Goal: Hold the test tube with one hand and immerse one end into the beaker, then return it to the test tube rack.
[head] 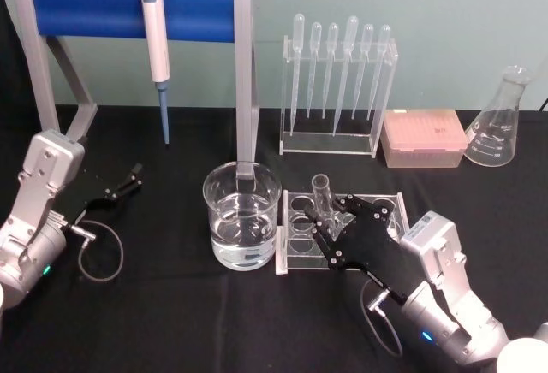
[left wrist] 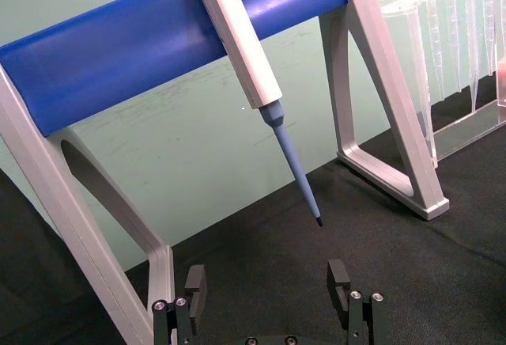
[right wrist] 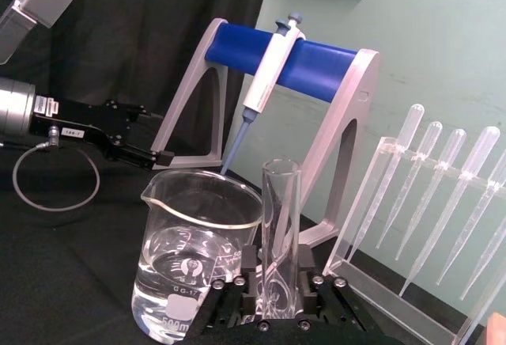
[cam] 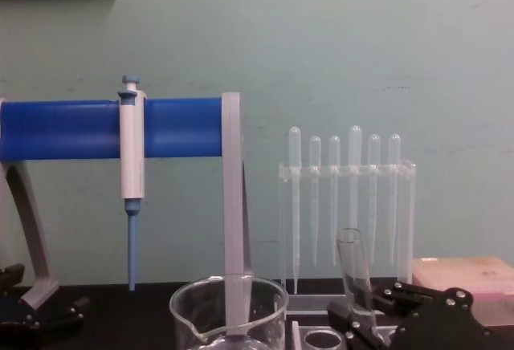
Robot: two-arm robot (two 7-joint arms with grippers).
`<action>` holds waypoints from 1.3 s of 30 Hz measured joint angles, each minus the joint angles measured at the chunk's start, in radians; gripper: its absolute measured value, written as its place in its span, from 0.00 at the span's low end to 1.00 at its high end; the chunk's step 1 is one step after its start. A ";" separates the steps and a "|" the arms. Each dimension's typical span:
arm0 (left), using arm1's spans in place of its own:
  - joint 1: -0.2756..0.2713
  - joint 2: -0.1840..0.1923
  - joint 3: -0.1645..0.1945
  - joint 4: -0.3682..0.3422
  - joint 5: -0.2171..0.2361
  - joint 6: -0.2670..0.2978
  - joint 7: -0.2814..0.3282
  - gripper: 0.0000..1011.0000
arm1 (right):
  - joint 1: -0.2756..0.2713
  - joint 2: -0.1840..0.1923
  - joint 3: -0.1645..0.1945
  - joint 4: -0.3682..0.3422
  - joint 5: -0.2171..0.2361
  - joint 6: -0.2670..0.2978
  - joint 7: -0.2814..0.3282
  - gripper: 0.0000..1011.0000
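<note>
Right tool (right wrist: 277,279) pinching smooth clear glass tube (right wrist: 280,218) at clear plastic rack (head: 300,259), round water-filled beaker (right wrist: 198,258) beside, left tool (left wrist: 267,282) spread over black counter (head: 171,322)

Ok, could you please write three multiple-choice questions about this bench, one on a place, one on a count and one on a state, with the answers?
1. Where does the beaker stand?
A) on the robot's left of the tube rack
B) behind the rack
C) on top of the rack

2. How many pipettes hang in the clear stand?
A) four
B) six
C) eight

3. What is the right gripper doing?
A) open above the beaker
B) lying flat on the table
C) shut on the test tube

Answers: 1 A, the beaker sits at the rack's left end. 2 B, six bulbs show in a row. 3 C, the tube is clamped in it.
</note>
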 joint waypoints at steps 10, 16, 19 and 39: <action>0.000 0.000 0.000 0.000 0.000 0.000 0.000 0.99 | -0.017 -0.009 0.028 -0.021 -0.011 0.000 0.010 0.23; 0.000 0.000 0.000 0.000 0.000 0.000 0.000 0.99 | -0.035 -0.010 0.059 -0.071 0.005 0.026 0.016 0.23; 0.000 0.000 0.000 0.000 0.000 0.000 0.000 0.99 | -0.049 -0.010 0.083 -0.113 0.048 0.063 0.029 0.23; 0.000 0.000 0.000 0.000 0.000 0.000 0.000 0.99 | -0.007 0.012 0.184 -0.325 0.257 0.443 0.155 0.23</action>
